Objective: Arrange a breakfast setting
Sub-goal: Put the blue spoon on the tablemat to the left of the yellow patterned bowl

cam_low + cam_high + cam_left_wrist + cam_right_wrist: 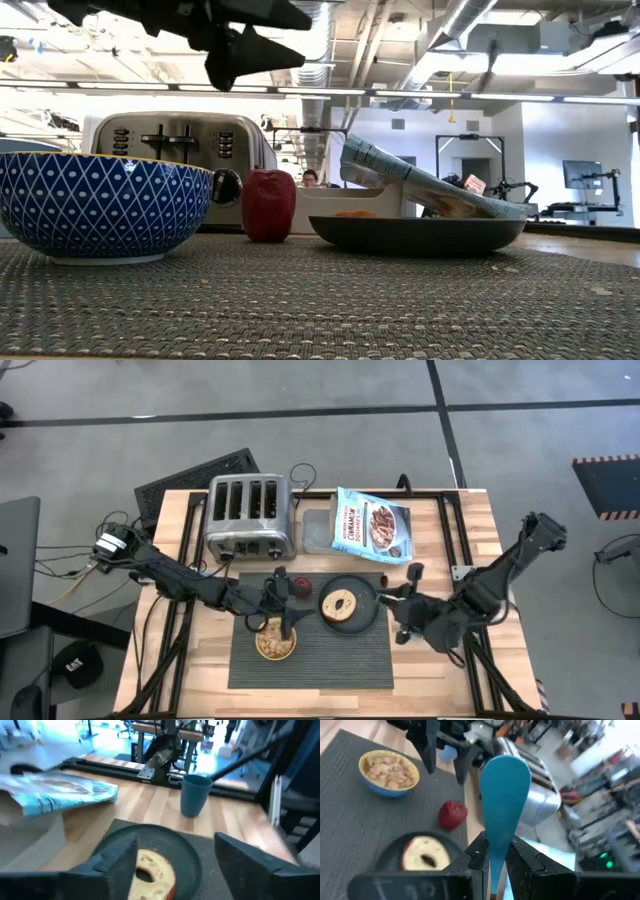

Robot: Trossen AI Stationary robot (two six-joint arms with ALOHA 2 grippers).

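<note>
Your left gripper [283,622] hangs with jaws apart over the placemat near the red apple. Your right gripper [492,862], right of the dark round plate [362,596] holding the bagel [339,603], is clamped on the blue-handled spoon [504,800].

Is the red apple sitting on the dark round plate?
No, the red apple rests on the placemat beside the dark round plate.
</note>
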